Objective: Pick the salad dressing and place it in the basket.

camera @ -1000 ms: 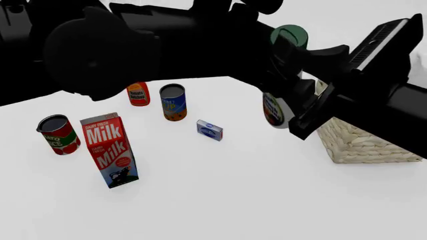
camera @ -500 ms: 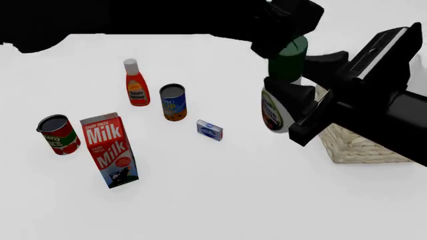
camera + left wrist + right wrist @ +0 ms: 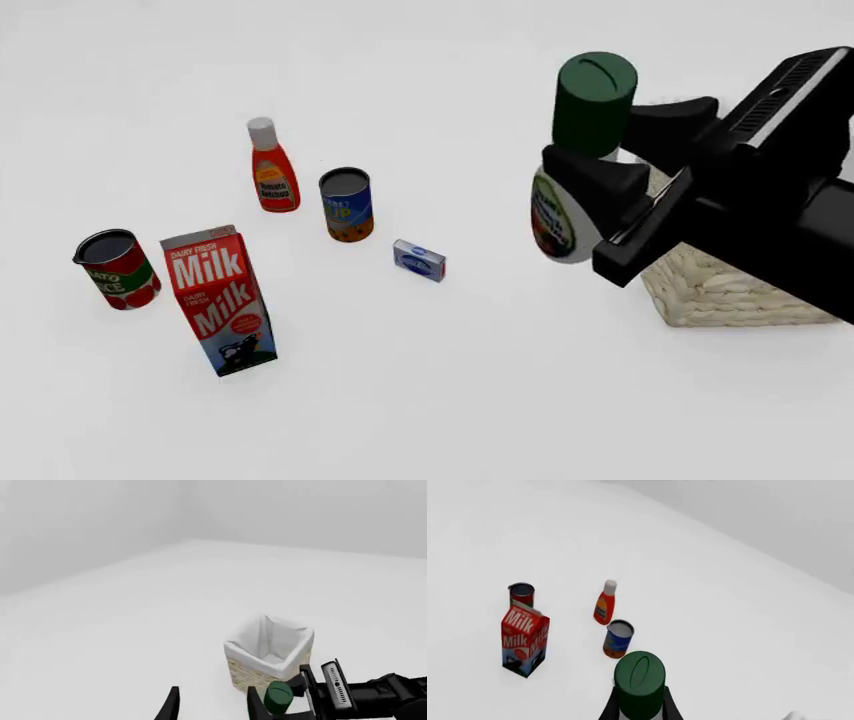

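Note:
The salad dressing (image 3: pixel 557 213), a white bottle with a dark green cap and an oval label, hangs in the air just left of the basket (image 3: pixel 727 290). My right gripper (image 3: pixel 625 160) is shut on its neck. In the right wrist view the green cap (image 3: pixel 639 679) fills the space between the fingers. My arm hides most of the basket in the front view. The left wrist view shows the basket (image 3: pixel 268 655) whole, white-lined and with nothing in it, and the cap (image 3: pixel 278 697) beside it. My left gripper (image 3: pixel 212 707) is open and holds nothing, high up and away from the basket.
On the table's left stand a milk carton (image 3: pixel 220 300), a red tomato can (image 3: pixel 116 268), a red bottle with a white cap (image 3: pixel 274 168), a blue can (image 3: pixel 346 204) and a small blue box (image 3: pixel 419 260).
My left arm, which darkened the top of the front view, has pulled out of that view. The right gripper and the bottle have risen slightly and shifted right.

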Controlling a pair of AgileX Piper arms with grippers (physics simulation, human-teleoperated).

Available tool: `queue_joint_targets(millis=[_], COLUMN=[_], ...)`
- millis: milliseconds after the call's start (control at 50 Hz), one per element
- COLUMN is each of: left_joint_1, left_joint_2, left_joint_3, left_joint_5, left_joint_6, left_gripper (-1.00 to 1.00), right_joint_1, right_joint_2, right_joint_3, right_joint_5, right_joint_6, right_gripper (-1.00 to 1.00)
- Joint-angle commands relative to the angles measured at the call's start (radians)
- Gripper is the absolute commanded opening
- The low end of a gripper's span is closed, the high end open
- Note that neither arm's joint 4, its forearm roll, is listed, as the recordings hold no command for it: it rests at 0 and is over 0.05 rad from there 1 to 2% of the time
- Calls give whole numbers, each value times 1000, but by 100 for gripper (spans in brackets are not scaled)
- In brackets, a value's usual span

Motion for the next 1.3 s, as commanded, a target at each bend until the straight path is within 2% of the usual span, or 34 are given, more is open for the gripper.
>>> queue_joint_targets(millis=[20,40,60,120,140,160,240,260,300,320,360,420,460,480,500,560,580,600,620,660,680,700,740,760,800,840,860,940,980,1040,1140,1220,1260,1300], left_joint_1=[177,211,211,332,332,347,421,445,450,483,478,536,566,590,602,646,646,662,662,686,687,681,717,721,773,783,786,860,873,904,911,914,912,910], left_joint_2=[-172,-204,-205,-287,-288,-310,-346,-358,-365,-406,-422,-474,-491,-513,-522,-561,-561,-581,-581,-644,-682,-696,-769,-782,-832,-859,-885,-974,-991,-1032,-1032,-1036,-1036,-1036], left_joint_3=[196,250,251,373,374,402,495,519,537,584,601,665,705,731,768,867,868,919,920,977,1005,1026,1075,1094,1140,1150,1161,1252,1268,1292,1308,1339,1346,1352], left_joint_5=[-93,-117,-117,-193,-193,-206,-253,-260,-264,-279,-280,-298,-307,-325,-342,-400,-400,-426,-426,-446,-441,-443,-441,-441,-444,-430,-417,-416,-402,-394,-408,-436,-434,-444], left_joint_6=[0,-11,-11,-9,-9,-60,-54,-90,-88,-91,-99,-83,-114,-98,-135,-119,-119,-105,-105,-94,-135,-115,-126,-105,-133,-121,-149,-88,-131,-90,-103,-80,-102,-81], left_gripper=[100,100,100,100,100,100,100,100,100,100,100,100,100,100,100,100,100,100,100,100,100,100,100,100,100,100,100,100,100,100,100,100,100,100], right_joint_1=[-11,-17,-17,-33,-33,-40,-63,-67,-71,-83,-87,-105,-123,-128,-137,-158,-158,-169,-169,-182,-188,-194,-206,-211,-226,-234,-242,-277,-292,-327,-363,-405,-426,-445], right_joint_2=[-28,-35,-35,-65,-65,-73,-96,-103,-107,-116,-119,-126,-130,-131,-134,-139,-139,-141,-141,-142,-145,-146,-151,-154,-160,-163,-164,-167,-167,-163,-159,-150,-146,-138], right_joint_3=[-18,-22,-22,-47,-47,-56,-84,-92,-97,-108,-114,-130,-139,-144,-150,-164,-164,-172,-172,-181,-187,-194,-208,-213,-230,-237,-246,-277,-292,-312,-339,-361,-369,-381], right_joint_5=[19,26,26,55,55,64,93,100,106,115,119,130,134,137,139,146,146,151,151,156,162,167,177,179,189,192,197,206,210,211,215,217,215,218], right_joint_6=[18,19,19,19,19,18,17,15,13,11,12,12,11,13,11,13,13,16,16,14,13,12,9,6,5,6,8,6,8,14,18,15,17,20], right_gripper=[-100,-100,-100,-100,-100,-100,-100,-100,-100,-100,-100,-100,-100,-100,-100,-100,-100,-100,-100,-100,-100,-100,-100,-100,-100,-100,-100,-100,-100,-100,-100,-100,-100,-100])
